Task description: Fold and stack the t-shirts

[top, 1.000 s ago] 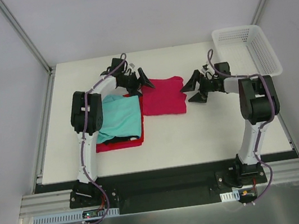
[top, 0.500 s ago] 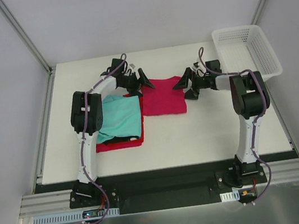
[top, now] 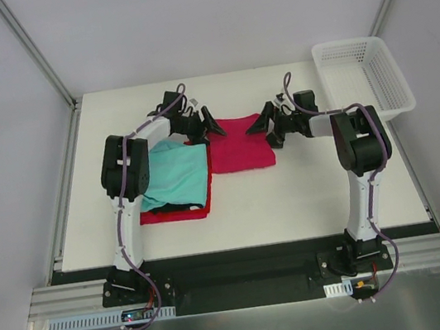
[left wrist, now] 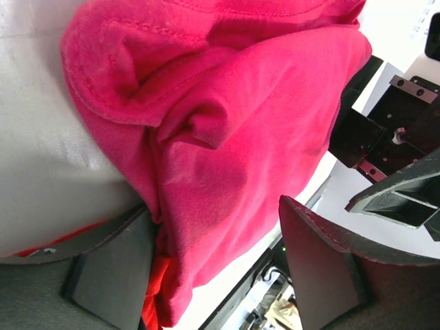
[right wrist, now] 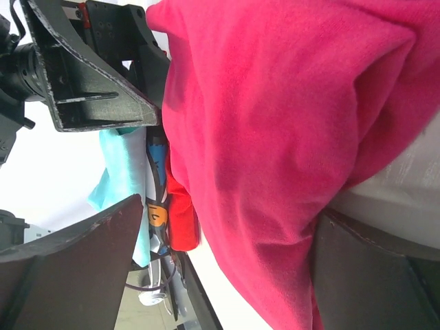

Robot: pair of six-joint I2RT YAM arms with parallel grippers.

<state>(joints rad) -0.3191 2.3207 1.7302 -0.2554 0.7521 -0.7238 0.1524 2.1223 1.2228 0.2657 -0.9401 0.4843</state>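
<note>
Right gripper (top: 269,129) moved onto the pink t-shirt (top: 241,147); it and left gripper (top: 209,124) are spread astride it. Teal t-shirt (top: 176,176) seems stacked already; pink one not yet.

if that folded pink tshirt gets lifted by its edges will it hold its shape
Probably not: the folded magenta-pink cloth t-shirt bunches into soft wrinkles in the left wrist view, so it should sag. Its layers lie loose, so the fold may slip open.

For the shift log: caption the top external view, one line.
Left fingers and right fingers spread at the far corners of the magenta t-shirt; teal t-shirt atop red t-shirt.
</note>
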